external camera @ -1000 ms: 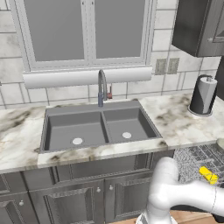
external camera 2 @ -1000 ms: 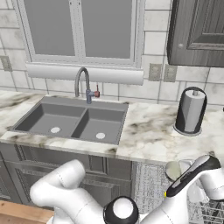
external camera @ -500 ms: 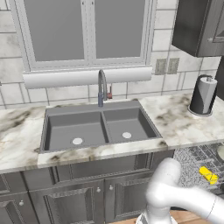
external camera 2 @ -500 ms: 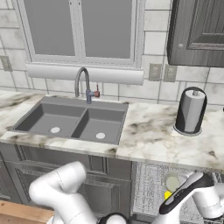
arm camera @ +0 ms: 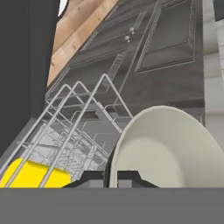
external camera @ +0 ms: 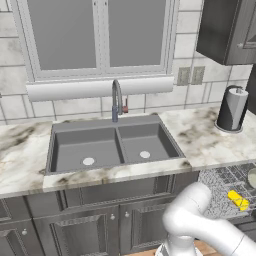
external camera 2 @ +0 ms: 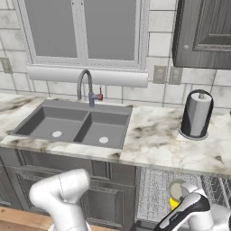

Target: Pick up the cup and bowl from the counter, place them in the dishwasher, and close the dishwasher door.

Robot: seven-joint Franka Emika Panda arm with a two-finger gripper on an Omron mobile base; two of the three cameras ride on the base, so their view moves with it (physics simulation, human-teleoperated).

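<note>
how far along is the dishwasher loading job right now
Done: the yellow cup already lies in the dishwasher rack. In hand: the tool is shut on the rim of the bowl, held over the wire rack beside the cup, not yet released. Left: set the bowl down in the rack, let go, pull the arm out, then close the dishwasher door, which is not yet shut since the rack is exposed.

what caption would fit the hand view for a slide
Gripper shut on the bowl, held over the dishwasher rack with the yellow cup already inside.
</note>
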